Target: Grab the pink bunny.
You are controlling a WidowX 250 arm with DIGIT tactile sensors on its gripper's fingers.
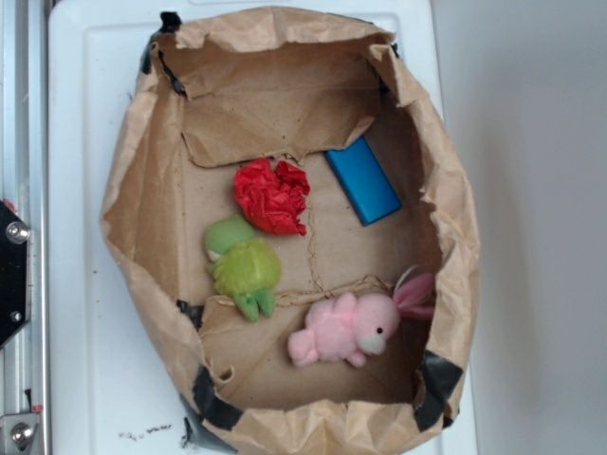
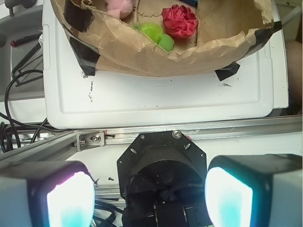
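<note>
The pink bunny (image 1: pixel 351 328) lies on its side at the near right of the brown paper bin (image 1: pixel 142 190), ears toward the right wall. In the wrist view only part of the pink bunny (image 2: pixel 118 6) shows at the top edge, behind the paper rim. My gripper (image 2: pixel 149 198) is open, its two glowing pads wide apart with nothing between them. It hovers over the robot's black base, well outside the bin. The gripper does not show in the exterior view.
A green plush (image 1: pixel 243 267) sits left of the bunny and a crumpled red paper ball (image 1: pixel 273 195) behind it. A blue block (image 1: pixel 363 180) leans at the back right. The bin rests on a white tray (image 2: pixel 161 101); an aluminium rail (image 2: pixel 57 144) and cables (image 2: pixel 19 94) lie near the base.
</note>
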